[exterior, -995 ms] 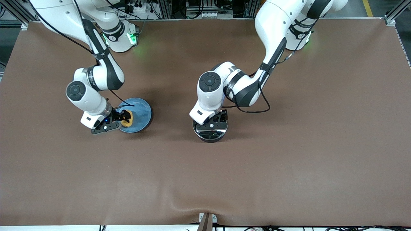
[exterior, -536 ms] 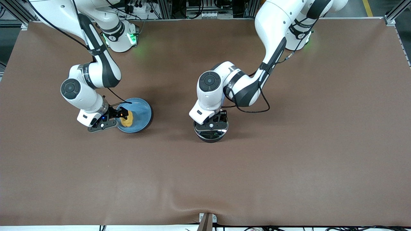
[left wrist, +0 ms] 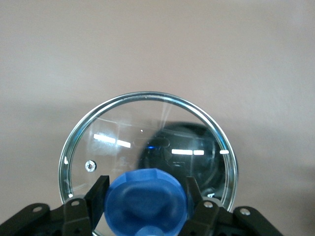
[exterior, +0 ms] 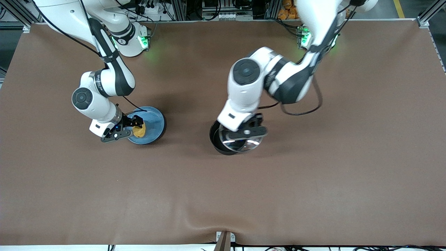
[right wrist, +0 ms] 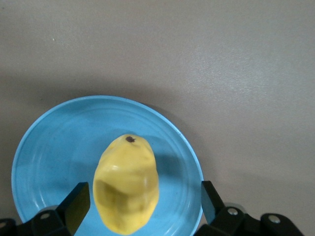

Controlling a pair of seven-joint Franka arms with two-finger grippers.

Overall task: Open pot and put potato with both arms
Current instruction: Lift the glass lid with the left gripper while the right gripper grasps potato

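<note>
Centrally, the glass lid (exterior: 244, 143) is being held by its blue knob (left wrist: 146, 200) in the left gripper (exterior: 248, 131), just above the pot (exterior: 218, 140). Meanwhile, the potato (exterior: 139, 130) is being straddled on the plate (exterior: 153, 122) by the right gripper's (exterior: 130, 127) wide-spread fingers.

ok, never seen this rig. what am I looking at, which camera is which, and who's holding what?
Two white jointed robot arms work at a brown table. The wide picture looks down from across the table; the other two come from cameras on the wrists. The left pincer is shut on the blue knob of the round glass lid, held up over the small black pot. The right pincer is open around the yellow lumpy potato, which lies on the flat light-blue plate, toward the right arm's end of the table.
</note>
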